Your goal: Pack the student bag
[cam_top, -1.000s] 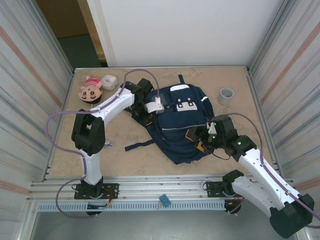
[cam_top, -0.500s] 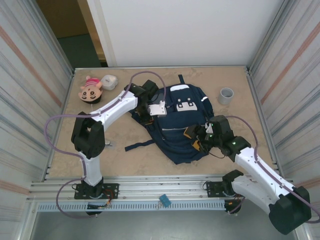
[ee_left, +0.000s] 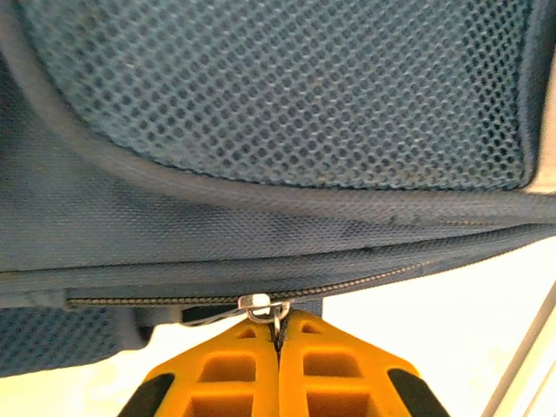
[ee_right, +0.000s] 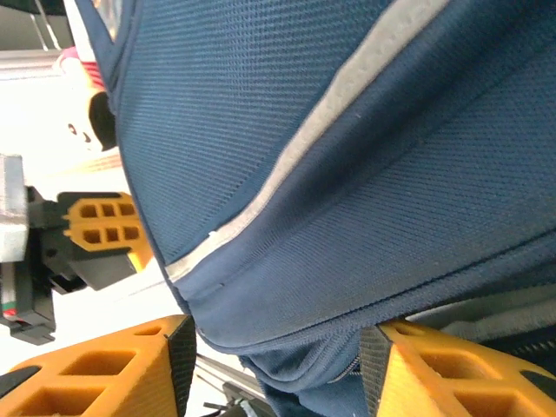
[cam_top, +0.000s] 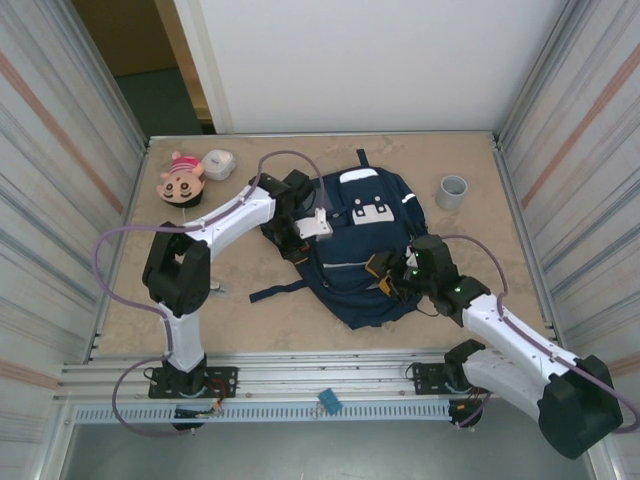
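Backpack lies flat mid-table, navy, top handle toward the far wall, straps trailing to its left. Left gripper sits at the bag's left edge, orange fingers pressed together on the metal zipper pull, below the mesh panel. Right gripper is at the bag's right side, fingers spread astride a fold of blue fabric that fills the gap; cannot tell whether they clamp it. Doll and white case rest at the far left corner, grey cup at far right.
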{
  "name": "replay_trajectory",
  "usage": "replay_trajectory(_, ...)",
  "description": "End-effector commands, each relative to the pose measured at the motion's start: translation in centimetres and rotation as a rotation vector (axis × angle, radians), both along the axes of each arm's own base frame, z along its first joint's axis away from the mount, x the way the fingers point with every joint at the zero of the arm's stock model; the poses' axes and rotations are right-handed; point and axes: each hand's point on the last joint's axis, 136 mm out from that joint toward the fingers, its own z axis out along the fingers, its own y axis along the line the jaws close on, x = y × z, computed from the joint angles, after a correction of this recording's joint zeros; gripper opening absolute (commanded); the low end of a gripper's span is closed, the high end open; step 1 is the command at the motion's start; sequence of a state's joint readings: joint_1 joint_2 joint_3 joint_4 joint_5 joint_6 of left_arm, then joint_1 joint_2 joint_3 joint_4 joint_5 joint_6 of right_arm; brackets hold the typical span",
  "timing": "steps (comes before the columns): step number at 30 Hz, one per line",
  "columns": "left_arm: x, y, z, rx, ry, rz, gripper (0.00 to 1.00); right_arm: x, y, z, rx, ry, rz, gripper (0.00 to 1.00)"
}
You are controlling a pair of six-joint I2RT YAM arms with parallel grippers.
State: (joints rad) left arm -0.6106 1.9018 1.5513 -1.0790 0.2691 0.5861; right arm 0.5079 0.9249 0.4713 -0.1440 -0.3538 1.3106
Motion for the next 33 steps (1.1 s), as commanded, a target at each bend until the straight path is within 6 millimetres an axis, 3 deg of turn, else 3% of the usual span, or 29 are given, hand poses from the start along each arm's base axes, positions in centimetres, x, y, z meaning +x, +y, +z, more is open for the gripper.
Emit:
replay_trajectory(1,-3.1,-0.3,-0.1,-0.037,0.143,0.050,0.00,0.8,0.3,0.1,0.006,-0.029,-0.026,0.54)
replay_trajectory(6,-4.9,-1.7,0.5,-0.161,0.201,0.058,0.00,1.1,0.5,0.0,0.004,-0.037,-0.030,0.54)
replay_trajectory(11,-6.8,-2.0,0.1,-0.171,0.253,0.034,0.00,1.8,1.4,1.2,0.021,-0.080,-0.019,0.54)
replay_trajectory(12,-7.1,-2.2,0.1,-0.177,0.261,0.029,0.00,1.9,1.5,0.5,0.010,-0.062,-0.016,0.54)
replay_trajectory(17,-8.5,-4.4,1.0,-0.257,0.299,0.008,0.00,2.6,2.1,0.9,0.015,-0.080,-0.012,0.54)
replay_trajectory(25,-8.6,-7.2,3.6,-0.437,0.270,0.034,0.00,3.5,2.4,2.2,0.003,-0.132,0.006,0.54)
replay_trajectory(27,-8.6,-7.5,4.0,-0.453,0.234,0.033,0.08,3.6,2.1,2.6,-0.001,-0.138,0.020,0.55)
replay_trajectory(30,-7.9,-6.2,3.8,-0.409,0.131,0.048,0.40,3.4,1.2,3.3,-0.022,-0.138,0.055,0.59)
replay_trajectory(33,-6.6,-4.3,4.3,-0.419,0.029,0.048,0.60,2.7,-0.8,3.8,-0.102,-0.139,0.084,0.69)
